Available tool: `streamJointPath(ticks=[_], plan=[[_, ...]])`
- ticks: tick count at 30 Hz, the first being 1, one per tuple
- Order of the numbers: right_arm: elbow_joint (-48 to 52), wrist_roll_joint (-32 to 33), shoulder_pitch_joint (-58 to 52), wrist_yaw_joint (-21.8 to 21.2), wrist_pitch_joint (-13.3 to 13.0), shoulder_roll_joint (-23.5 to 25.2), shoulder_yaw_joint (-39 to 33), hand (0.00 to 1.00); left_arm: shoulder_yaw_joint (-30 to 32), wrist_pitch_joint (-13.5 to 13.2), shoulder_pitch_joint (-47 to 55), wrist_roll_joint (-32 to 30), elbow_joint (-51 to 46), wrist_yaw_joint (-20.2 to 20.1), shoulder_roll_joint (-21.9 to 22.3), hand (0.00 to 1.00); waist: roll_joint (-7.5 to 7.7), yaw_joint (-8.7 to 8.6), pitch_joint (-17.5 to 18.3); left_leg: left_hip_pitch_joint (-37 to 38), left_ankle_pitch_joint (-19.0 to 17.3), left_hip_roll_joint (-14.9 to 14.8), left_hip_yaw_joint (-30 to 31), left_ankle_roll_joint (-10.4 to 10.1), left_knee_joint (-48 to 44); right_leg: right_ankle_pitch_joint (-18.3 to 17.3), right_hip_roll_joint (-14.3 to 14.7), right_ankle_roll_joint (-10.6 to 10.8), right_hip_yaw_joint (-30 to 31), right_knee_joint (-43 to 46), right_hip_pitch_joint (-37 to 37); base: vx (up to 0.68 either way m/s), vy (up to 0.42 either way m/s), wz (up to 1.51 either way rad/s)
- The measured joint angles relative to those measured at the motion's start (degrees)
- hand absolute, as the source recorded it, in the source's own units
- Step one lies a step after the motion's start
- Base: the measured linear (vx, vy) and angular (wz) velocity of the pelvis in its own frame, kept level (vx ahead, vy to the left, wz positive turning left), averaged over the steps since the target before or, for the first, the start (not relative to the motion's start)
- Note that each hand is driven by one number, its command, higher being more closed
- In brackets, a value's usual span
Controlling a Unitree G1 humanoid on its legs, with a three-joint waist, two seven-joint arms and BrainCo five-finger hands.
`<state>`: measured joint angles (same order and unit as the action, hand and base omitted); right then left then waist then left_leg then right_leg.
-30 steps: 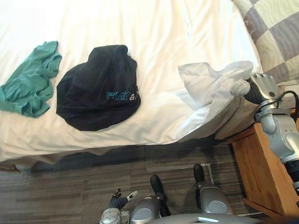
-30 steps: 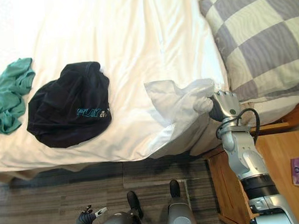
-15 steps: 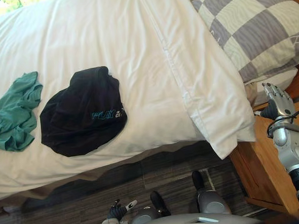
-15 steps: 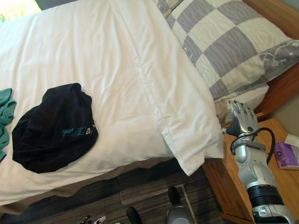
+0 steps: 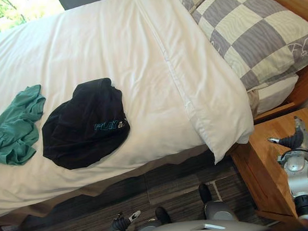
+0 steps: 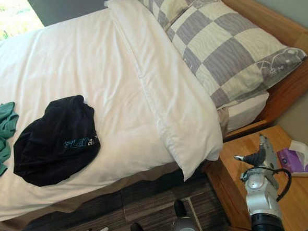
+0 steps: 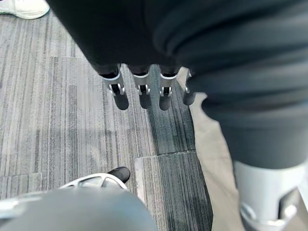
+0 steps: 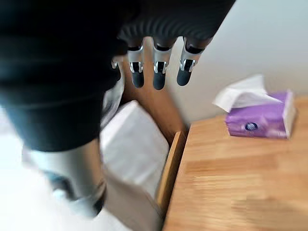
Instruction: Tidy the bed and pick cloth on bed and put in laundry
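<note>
The duvet (image 5: 140, 59) lies smooth on the bed, its folded top edge below the checked pillow (image 5: 253, 31), so the step in hand is likely collecting the clothes. The black garment (image 5: 84, 127) lies near the bed's near edge, with the green garment (image 5: 13, 129) just beside it on the robot's left. Neither is held. The right hand (image 5: 296, 138) hovers over the wooden desk (image 6: 300, 201) beside the bed, fingers straight and empty. The left hand (image 5: 121, 223) hangs low by the floor (image 7: 57, 120), fingers (image 7: 139, 91) likewise straight and empty.

To do this well, the robot should probably shift to its left. It should lower a hand onto the middle of the black garment and gather a full bunch, without pinching the duvet beneath.

The eye views show both garments. The right wrist view shows the purple tissue box (image 8: 260, 118) on the desk from close by, and the left wrist view shows a white shoe (image 7: 21, 7).
</note>
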<state>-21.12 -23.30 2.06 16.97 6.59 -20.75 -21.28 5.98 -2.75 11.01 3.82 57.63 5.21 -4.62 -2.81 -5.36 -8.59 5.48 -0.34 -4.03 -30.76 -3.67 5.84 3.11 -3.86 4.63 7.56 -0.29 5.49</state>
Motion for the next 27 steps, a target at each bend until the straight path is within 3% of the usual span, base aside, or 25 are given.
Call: streamJointPath(ticks=[2, 7, 10, 15, 18, 23, 27], plan=[[1.5, 5.8, 0.0, 0.7, -0.2, 0.9, -0.9, 1.00, 1.6, 0.1, 0.3, 0.0, 0.0, 0.1, 0.6, 0.00, 0.31, 0.07, 0.6, -0.1, -0.1, 0.0, 0.1, 0.0, 0.0, 0.0, 0.0, 0.0, 0.0, -0.2, 0.0, 0.00, 0.000, 0.00], [6.8, 24.3, 0.8, 2.0, -4.9, 3.9, -3.3, 1.00, 2.8, 0.2, 0.4, 0.0, -0.1, 0.1, 0.9, 0.00, 0.28, 0.36, 0.8, -0.7, -0.1, 0.0, 1.6, 0.0, 0.0, -0.3, -0.3, 0.0, -1.3, -0.4, -0.2, 0.00, -0.029, 0.13], [8.1, 35.5, 4.4, 2.6, -8.7, 5.5, -3.4, 1.00, 3.8, 0.4, 0.6, 0.0, 0.0, 0.1, 1.2, 0.00, 0.30, 0.40, 0.8, -1.4, 0.0, 0.0, 3.2, 0.2, 0.1, -0.3, -0.5, -0.2, -2.4, -0.4, -0.1, 0.00, -0.026, 0.20], [8.4, 56.3, 15.3, 3.7, -17.7, 7.1, -5.2, 1.00, 4.0, 0.6, 0.7, 0.0, 0.3, 1.3, 1.4, 0.00, -0.14, 2.79, 0.5, -3.1, 1.0, 0.2, 6.2, 1.1, 0.1, -0.2, -1.0, -0.4, -5.0, -0.4, 0.1, 0.00, -0.026, 0.30], [8.4, 62.8, 23.1, 3.7, -21.6, 7.2, -5.1, 1.00, 4.1, 0.1, 0.7, 0.2, 0.5, 1.6, 1.7, 0.00, -0.54, 3.48, -0.3, -5.1, 1.6, 0.3, 6.7, 1.4, 0.0, -0.4, -1.4, -0.5, -5.6, 0.6, 2.1, -0.02, -0.013, 0.24], [8.9, 70.5, 35.3, 4.1, -28.5, 6.6, -6.4, 1.00, 0.9, -0.8, 0.7, 2.4, 0.4, 1.8, 2.1, 0.00, -3.23, 5.03, -5.2, -8.7, 2.4, 1.3, 8.9, 1.9, -0.1, -2.3, -2.6, -0.3, -7.1, 5.5, 6.7, -0.02, 0.006, 0.24], [8.9, 74.0, 40.2, 5.3, -31.4, 6.7, -9.4, 1.00, -2.3, -2.1, 0.5, 4.6, -0.7, 1.5, 2.0, 0.00, -4.95, 5.92, -9.4, -12.8, 3.3, 2.2, 9.5, 2.5, -1.0, -4.8, -3.8, -0.1, -7.5, 11.8, 13.0, 0.01, -0.001, 0.20]])
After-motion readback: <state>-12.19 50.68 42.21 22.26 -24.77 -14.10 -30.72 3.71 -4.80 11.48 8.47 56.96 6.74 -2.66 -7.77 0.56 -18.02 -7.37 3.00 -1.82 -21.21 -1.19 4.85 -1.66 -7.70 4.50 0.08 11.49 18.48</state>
